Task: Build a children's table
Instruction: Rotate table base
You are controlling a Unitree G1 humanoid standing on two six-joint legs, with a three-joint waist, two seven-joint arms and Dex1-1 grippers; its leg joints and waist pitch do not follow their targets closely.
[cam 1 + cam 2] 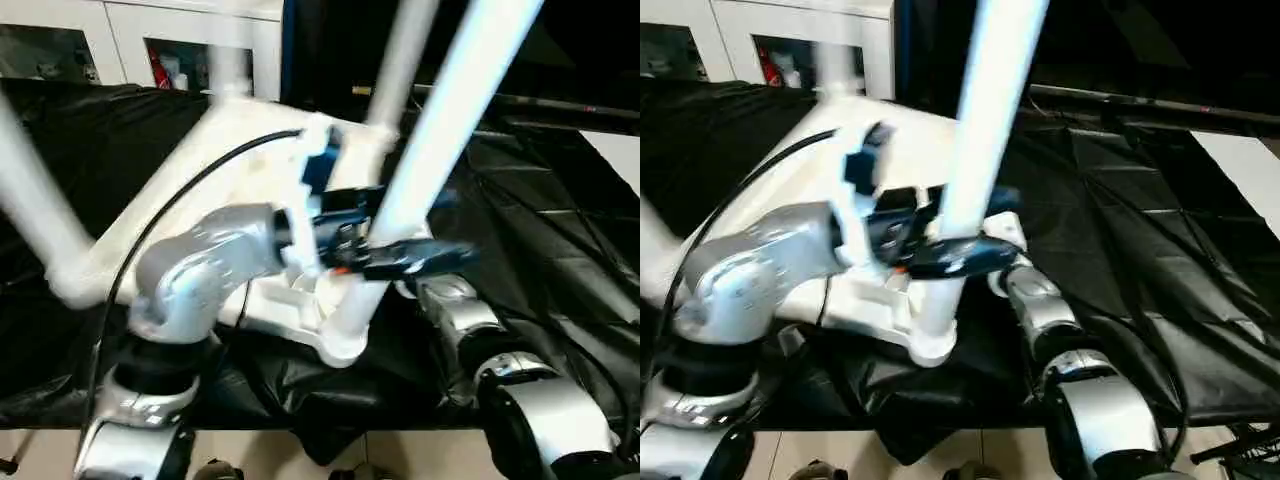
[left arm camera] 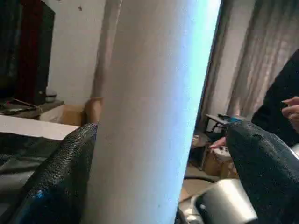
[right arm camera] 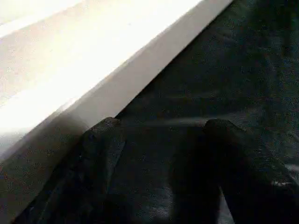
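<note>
The children's table lies upside down on black cloth, its white tabletop (image 1: 240, 130) ribbed side up. White legs rise from its corner sockets: one at the left (image 1: 30, 200), two at the back (image 1: 400, 60), and the nearest leg (image 1: 440, 130) from the front socket (image 1: 345, 340). My left gripper (image 1: 385, 245) stands open around that nearest leg. In the left wrist view the leg (image 2: 154, 112) touches one finger (image 2: 70, 172), with a gap to the other (image 2: 261, 163). My right gripper (image 3: 161, 123) is open and holds nothing, low over the cloth beside the tabletop's edge (image 3: 117, 79).
Black cloth (image 1: 560, 200) covers the work surface and hangs over its front edge. White cabinets (image 1: 150, 40) stand behind. A person's hand (image 2: 292, 105) shows past the leg in the left wrist view. My right forearm (image 1: 455, 305) lies close to the front socket.
</note>
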